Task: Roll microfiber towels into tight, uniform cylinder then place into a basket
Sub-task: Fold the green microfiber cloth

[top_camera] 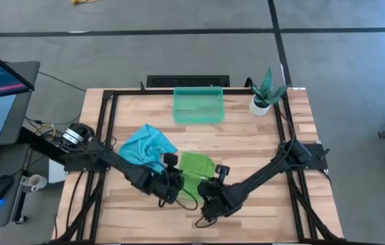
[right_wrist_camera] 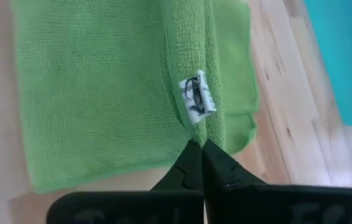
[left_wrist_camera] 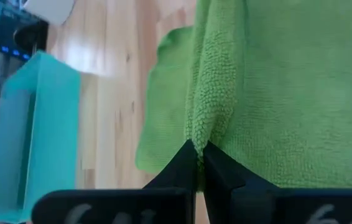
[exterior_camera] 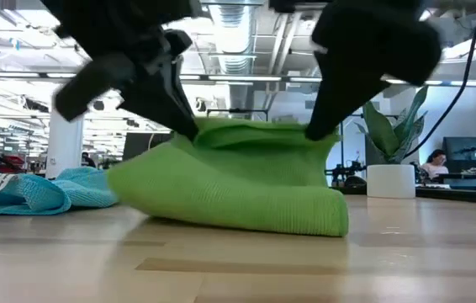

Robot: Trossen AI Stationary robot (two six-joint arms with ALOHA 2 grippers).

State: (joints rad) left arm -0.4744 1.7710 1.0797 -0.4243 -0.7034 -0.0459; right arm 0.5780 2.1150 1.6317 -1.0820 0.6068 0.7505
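1. The lime green microfiber towel (exterior_camera: 238, 189) lies on the wooden tabletop (top_camera: 247, 143) toward its near edge, between the two arms. Its near edge is lifted clear of the wood while the far part rests flat.
2. The left gripper (left_wrist_camera: 198, 163) is fully closed, pinching a fold of the green towel's edge. The right gripper (right_wrist_camera: 196, 158) is likewise fully closed on the same edge, just beside a small white tag (right_wrist_camera: 196, 93) sewn into the hem.
3. Judgement: both grippers hold the one edge at two points along its length, which suits turning that edge over to start an even roll.
4. The light turquoise blue microfiber towel (top_camera: 146, 144) lies crumpled just beside the green one, on the left arm's side, unrolled.
5. The translucent teal-green plastic basket (top_camera: 197, 105) stands at the far side of the tabletop, well apart from the towels; nothing shows inside it.
6. A small white pot with a green plant (top_camera: 266, 92) stands near the basket at the far right corner. Judgement: it could crowd the right arm's approach to the basket.
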